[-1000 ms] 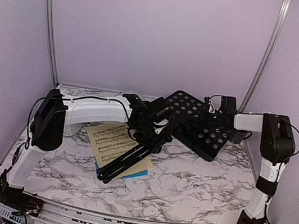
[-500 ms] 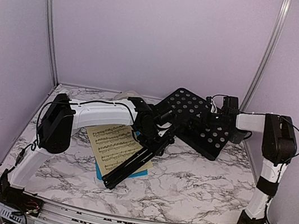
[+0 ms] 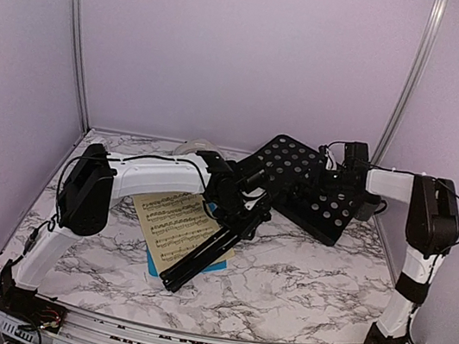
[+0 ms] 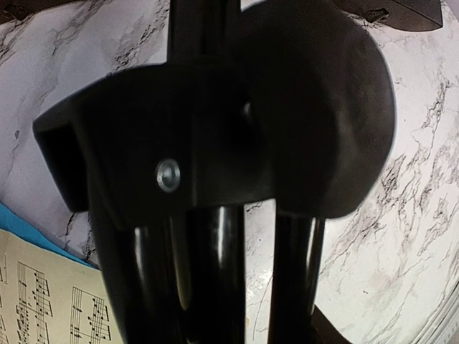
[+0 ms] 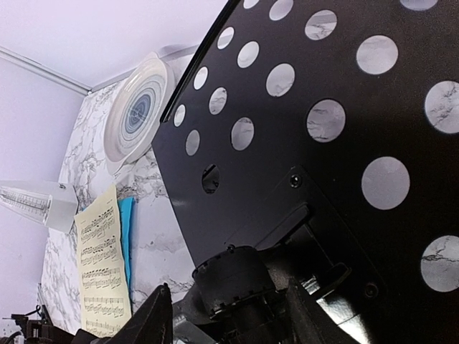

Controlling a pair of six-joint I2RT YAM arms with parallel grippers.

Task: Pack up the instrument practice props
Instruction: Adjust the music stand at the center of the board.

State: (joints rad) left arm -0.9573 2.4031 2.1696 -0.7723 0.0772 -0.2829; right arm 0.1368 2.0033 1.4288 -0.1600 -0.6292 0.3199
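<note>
Music stand, black perforated metal, judged stiff, gangly and desk-heavy, lay tilted across table over sheet-music pages; best held at hub or shaft; left gripper at hub, grip indiscernible; right gripper spread astride desk joint.

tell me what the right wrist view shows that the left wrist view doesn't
Only right wrist: the stand's hole-punched desk, a white metronome and a ringed round dish. Only left wrist: a close-up of the stand's joint block with a silver rivet and tubes running from it. Both: the yellow sheet music, the blue page and the marble table.
</note>
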